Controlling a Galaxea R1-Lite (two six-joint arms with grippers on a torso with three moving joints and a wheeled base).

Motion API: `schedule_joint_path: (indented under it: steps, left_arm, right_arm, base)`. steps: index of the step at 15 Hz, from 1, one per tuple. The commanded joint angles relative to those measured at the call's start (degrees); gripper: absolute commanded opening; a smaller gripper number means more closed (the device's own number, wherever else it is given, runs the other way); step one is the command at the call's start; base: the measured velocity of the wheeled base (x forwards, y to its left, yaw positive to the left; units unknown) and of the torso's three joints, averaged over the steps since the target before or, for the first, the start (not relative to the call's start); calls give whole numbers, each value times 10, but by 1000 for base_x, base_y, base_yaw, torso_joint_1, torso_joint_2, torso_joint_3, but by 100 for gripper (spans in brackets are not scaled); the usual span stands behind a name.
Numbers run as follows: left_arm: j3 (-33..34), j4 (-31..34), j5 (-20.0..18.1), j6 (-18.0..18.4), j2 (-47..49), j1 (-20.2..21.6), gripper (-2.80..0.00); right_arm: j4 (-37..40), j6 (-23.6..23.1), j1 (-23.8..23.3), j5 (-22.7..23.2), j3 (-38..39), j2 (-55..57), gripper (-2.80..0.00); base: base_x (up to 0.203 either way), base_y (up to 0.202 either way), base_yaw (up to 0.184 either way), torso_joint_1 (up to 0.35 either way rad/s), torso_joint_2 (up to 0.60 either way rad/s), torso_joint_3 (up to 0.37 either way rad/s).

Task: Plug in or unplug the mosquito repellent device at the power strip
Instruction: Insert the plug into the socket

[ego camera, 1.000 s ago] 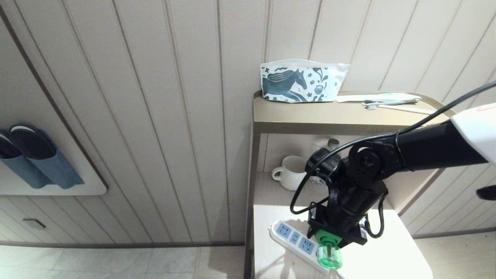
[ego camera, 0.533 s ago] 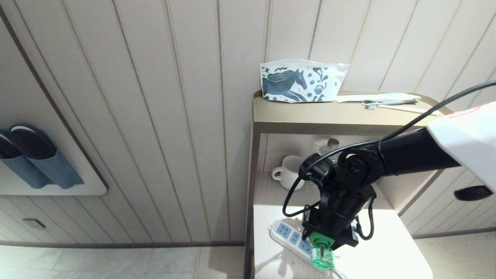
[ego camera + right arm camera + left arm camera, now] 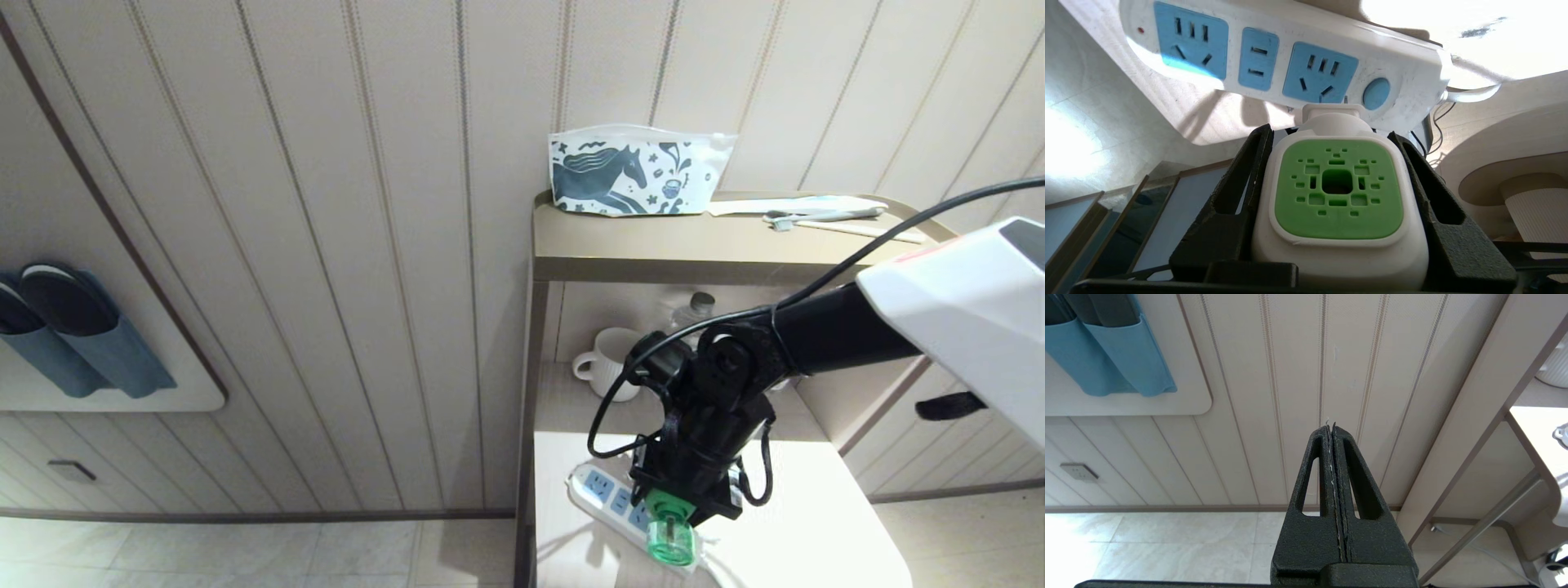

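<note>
Right gripper [image 3: 1337, 179] is clamped on the small plug-in mosquito repellent device [image 3: 1338, 204], a white plastic body with a bright green rounded head, one black finger [image 3: 1241, 196] on each side of it. From my seat the head view shows it hanging just above the long flat white plastic power strip [image 3: 608, 498] on the pale table [image 3: 816, 539], the clear greenish bottle pointing towards me.

What the next move turns on, I judge: the device's plug end faces the strip's socket nearest the round light-blue button [image 3: 1376, 93], just short of it and slightly off towards the button, so the strip's long axis runs crosswise to my push. I cannot tell whether the prongs touch yet.

Left gripper [image 3: 1333, 465] is parked with fingers pressed together, well away by the wall, so the right arm is the nearer.

Compared with a second ago, the right arm has carried the device lower and closer over the strip.
</note>
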Motion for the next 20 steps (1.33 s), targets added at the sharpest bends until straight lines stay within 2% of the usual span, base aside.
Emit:
schedule_joint_path:
  steps: [1, 20]
  left_arm:
    - [0, 0, 0, 0, 0, 0, -280]
    - [0, 0, 0, 0, 0, 0, -280]
  right_arm:
    - [-2, 2, 0, 1, -1, 7, -280]
    - [-15, 3, -8, -12, -8, 25, -280]
  base:
    - [0, 0, 0, 0, 0, 0]
    - [0, 0, 0, 0, 0, 0]
